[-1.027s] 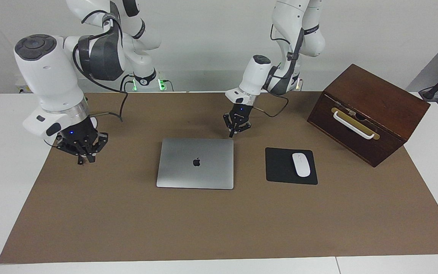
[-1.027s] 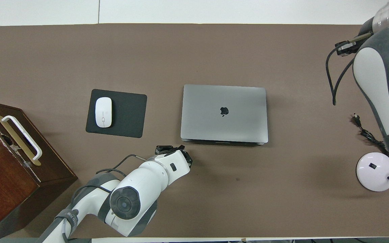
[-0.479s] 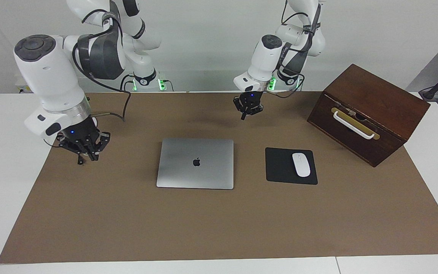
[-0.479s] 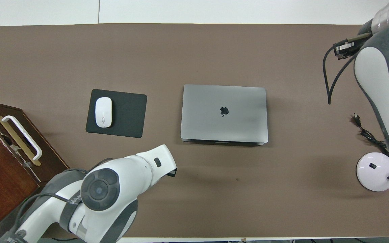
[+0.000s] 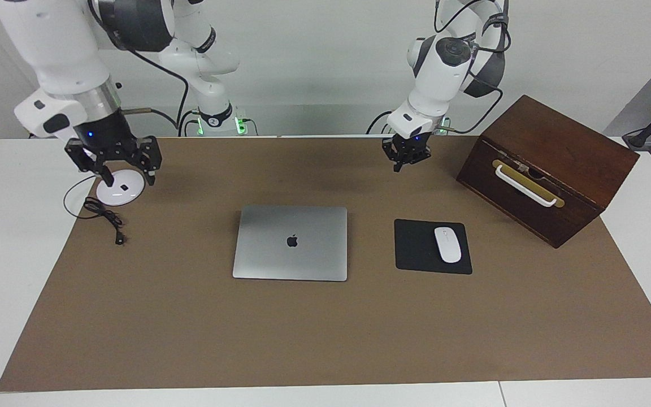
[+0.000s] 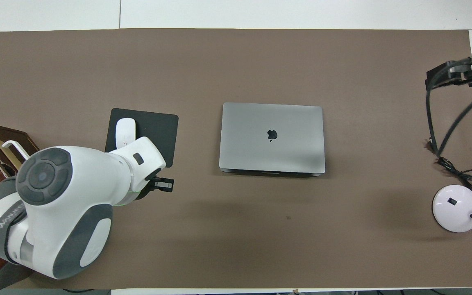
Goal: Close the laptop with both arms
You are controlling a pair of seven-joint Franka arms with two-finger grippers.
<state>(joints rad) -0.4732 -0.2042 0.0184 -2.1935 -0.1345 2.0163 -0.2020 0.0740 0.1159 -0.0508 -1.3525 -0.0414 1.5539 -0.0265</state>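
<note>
The silver-grey laptop (image 5: 290, 242) lies shut and flat on the brown mat, its lid with the dark apple logo facing up; it also shows mid-table in the overhead view (image 6: 272, 138). My left gripper (image 5: 406, 152) hangs in the air over the mat's edge by the robots, between the laptop and the wooden box, clear of the laptop. In the overhead view only its tip (image 6: 163, 185) shows under the left arm. My right gripper (image 5: 115, 164) is raised over the mat, away from a white round puck, fingers spread apart and empty.
A black mouse pad (image 5: 416, 246) with a white mouse (image 5: 447, 244) lies beside the laptop toward the left arm's end. A dark wooden box (image 5: 546, 169) with a white handle stands at that end. The white puck (image 5: 118, 193) and its black cable (image 5: 105, 217) lie at the right arm's end.
Both grippers have risen and drawn back from the laptop. The left one moved toward the wooden box; the right one lifted higher over the mat. The laptop has not moved.
</note>
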